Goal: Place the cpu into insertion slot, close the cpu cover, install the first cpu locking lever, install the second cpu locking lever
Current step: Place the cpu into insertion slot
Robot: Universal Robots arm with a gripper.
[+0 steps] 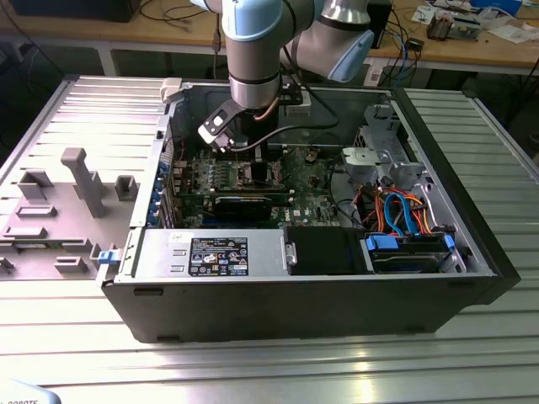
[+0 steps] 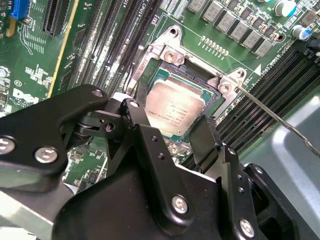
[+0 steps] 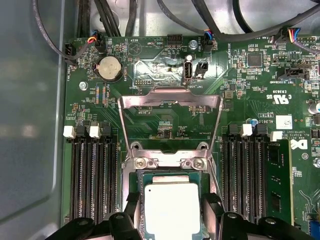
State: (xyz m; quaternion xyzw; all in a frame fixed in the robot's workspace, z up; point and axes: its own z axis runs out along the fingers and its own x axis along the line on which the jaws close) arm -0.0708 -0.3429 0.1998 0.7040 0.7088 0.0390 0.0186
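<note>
Gripping the cpu [image 3: 172, 207] by two opposite edges with the tool [image 2: 170, 122], low in the insertion slot [image 3: 170, 162], with the cpu cover [image 3: 150, 101] swung open and lying back just beyond the insertion slot and a thin locking lever [image 2: 280, 122] angling out from the slot's corner.

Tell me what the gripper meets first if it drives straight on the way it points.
The cpu: it lies directly ahead of the gripper, in the insertion slot. The cpu cover stands swung open, off that line. How near the gripper already is to it is unclear.
</note>
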